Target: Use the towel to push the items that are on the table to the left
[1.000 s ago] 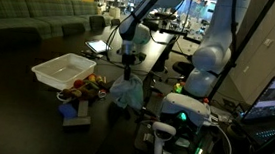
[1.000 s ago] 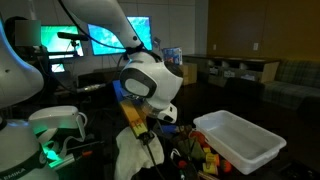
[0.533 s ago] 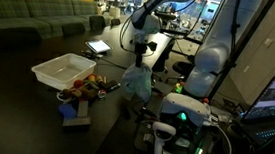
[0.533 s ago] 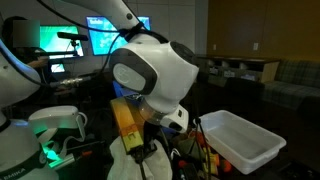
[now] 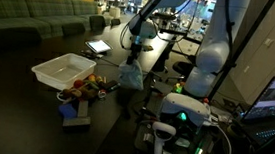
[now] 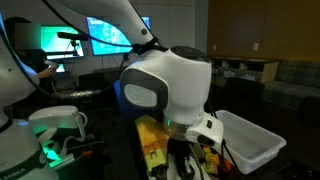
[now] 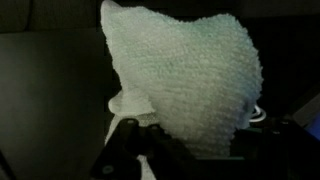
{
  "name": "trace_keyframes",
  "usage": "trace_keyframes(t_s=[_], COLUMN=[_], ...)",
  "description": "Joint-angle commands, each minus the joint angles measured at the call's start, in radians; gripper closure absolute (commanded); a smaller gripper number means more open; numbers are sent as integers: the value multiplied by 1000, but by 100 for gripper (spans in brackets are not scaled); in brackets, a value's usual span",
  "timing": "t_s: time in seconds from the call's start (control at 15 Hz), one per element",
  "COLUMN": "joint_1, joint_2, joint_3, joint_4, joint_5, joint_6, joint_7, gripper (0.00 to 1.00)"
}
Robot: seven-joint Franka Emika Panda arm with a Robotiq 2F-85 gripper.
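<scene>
My gripper (image 5: 133,63) is shut on a pale knitted towel (image 5: 130,77) and holds it hanging above the dark table. In the wrist view the towel (image 7: 185,75) fills most of the frame and the fingertips show at the bottom. Several small colourful items (image 5: 89,85) lie on the table just beside the hanging towel; they also show in an exterior view (image 6: 208,158), partly hidden behind the arm's large white joint (image 6: 170,85).
A white plastic bin (image 5: 63,70) stands by the items; it also shows in an exterior view (image 6: 250,140). A blue and grey object (image 5: 71,111) lies near the table's front. A VR headset with green lights (image 5: 179,116) and cables crowd the near side.
The arm has carried the towel away from the front of the table, towards the far end. In the exterior view the arm's joint has swung across and now covers more of the items.
</scene>
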Motion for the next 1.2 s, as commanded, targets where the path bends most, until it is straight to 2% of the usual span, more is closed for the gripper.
trace_keyframes(t_s=[0.0, 0.4, 0.73, 1.13], joint_1=[14, -9, 3, 36], joint_2=[148, 363, 495, 625], joint_3=[10, 27, 8, -47], joint_4=[97, 209, 277, 341], joint_5=[2, -110, -224, -313], joint_6=[132, 311, 377, 432], joint_7=[72, 215, 356, 483], gripper=[100, 100, 100, 100])
